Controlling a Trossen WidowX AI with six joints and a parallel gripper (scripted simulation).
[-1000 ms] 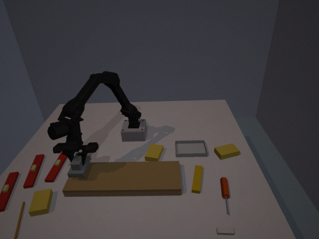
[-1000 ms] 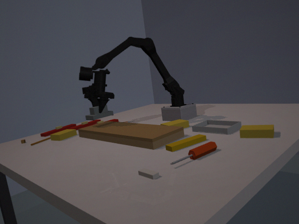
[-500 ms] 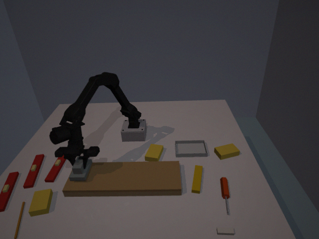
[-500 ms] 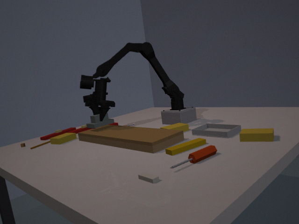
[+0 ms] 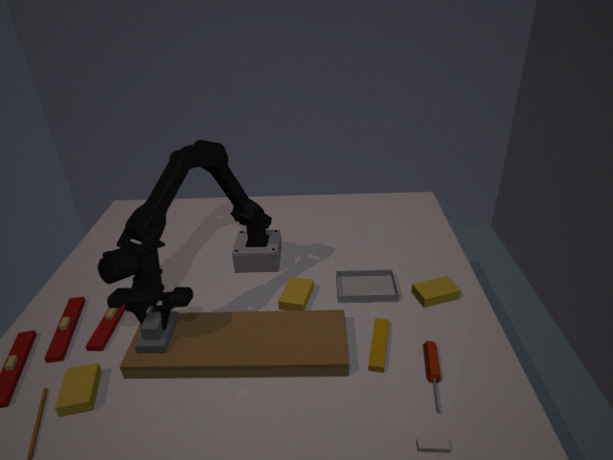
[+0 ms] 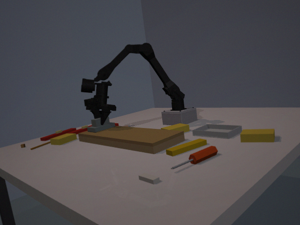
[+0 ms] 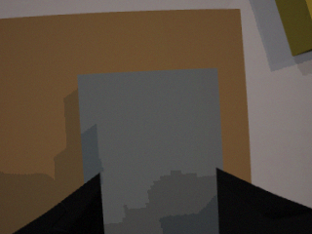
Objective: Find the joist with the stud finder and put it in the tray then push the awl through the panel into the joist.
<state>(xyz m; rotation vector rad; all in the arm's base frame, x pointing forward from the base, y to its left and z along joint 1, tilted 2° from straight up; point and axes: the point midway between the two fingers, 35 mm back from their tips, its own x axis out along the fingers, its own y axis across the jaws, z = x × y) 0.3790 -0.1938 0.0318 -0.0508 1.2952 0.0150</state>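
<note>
White block (image 5: 433,446) (image 6: 148,178) lower right of top view, awl (image 5: 432,361) (image 6: 203,154) above it, lying flat, orange handle; yellow bar (image 5: 378,345) (image 6: 186,146) just beside floor panel (image 5: 257,344) (image 6: 133,135) (image 7: 161,41); gripper (image 5: 152,319) (image 6: 99,118) (image 7: 155,175) clamped on gray stud finder (image 5: 152,332) (image 6: 96,125) (image 7: 156,122), at panel's left end, lower left of frame, contact with panel unclear; tray (image 5: 367,299) (image 6: 210,133) farther back, right of center, stud finder outside it; arm base (image 5: 257,262) (image 6: 170,118) farthest, mid-frame

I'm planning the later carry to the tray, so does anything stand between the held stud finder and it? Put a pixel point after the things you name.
Yes: on a straight, low path from the stud finder (image 5: 151,332) (image 6: 96,125) to the tray (image 5: 367,299) (image 6: 210,133), the yellow block (image 5: 296,292) (image 6: 175,127) beside the panel (image 5: 247,344) (image 6: 135,136) would likely be in the way.
</note>
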